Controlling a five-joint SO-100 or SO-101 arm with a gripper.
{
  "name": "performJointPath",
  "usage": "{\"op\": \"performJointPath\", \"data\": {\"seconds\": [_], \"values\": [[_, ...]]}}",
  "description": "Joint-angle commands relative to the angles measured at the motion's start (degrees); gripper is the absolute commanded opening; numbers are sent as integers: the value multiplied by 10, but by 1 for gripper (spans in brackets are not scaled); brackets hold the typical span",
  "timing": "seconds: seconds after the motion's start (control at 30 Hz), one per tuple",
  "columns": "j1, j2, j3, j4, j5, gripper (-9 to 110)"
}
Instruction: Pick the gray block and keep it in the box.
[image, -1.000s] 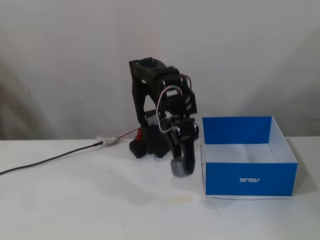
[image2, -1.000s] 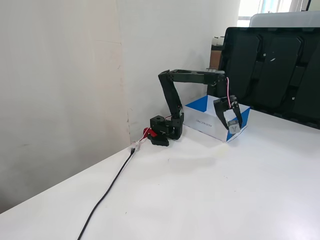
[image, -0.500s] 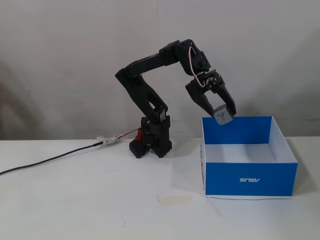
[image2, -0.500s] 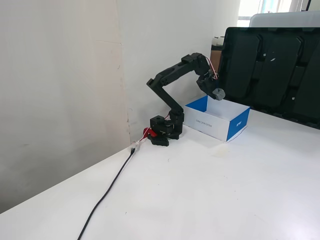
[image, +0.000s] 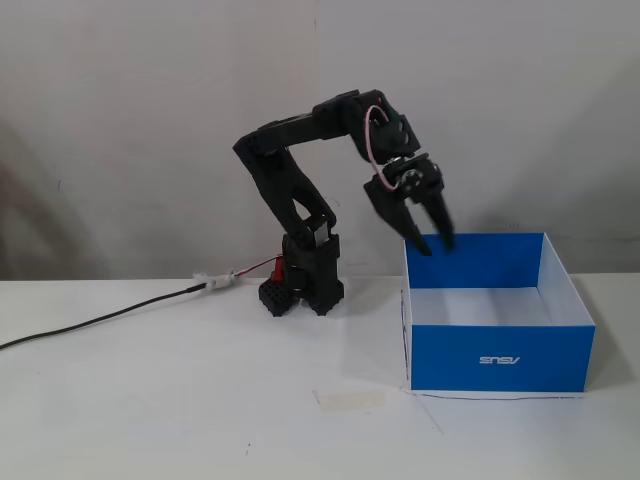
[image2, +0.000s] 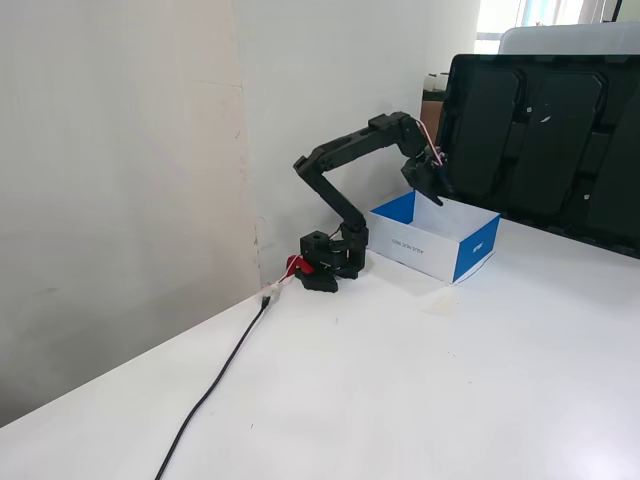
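The blue box with white inside stands on the white table, right of the arm's base; it also shows in the other fixed view. My gripper hangs over the box's back left corner, fingertips pointing down at about rim height. Its jaws are apart with nothing between them. In the other fixed view the gripper sits above the box's far side. The gray block is not visible in either view; the box walls hide most of the box floor.
The arm's base stands at the back by the wall. A black cable runs left from it across the table. A strip of tape lies in front. Dark screens stand behind the box.
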Motion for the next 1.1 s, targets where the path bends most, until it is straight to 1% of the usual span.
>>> {"op": "performJointPath", "data": {"seconds": [0.0, 0.23, 0.33, 0.47, 0.6, 0.7, 0.87, 1.07], "values": [[88, 5, -47, -18, 5, 0], [300, 11, -40, -40, -1, 0], [387, 25, 17, -102, -4, 0], [468, 44, 102, -175, -7, 0], [485, 94, 226, -255, -9, 0], [491, 134, 290, -282, -14, 0], [482, 241, 404, -295, -16, 0], [473, 302, 471, -284, -17, 0]]}}
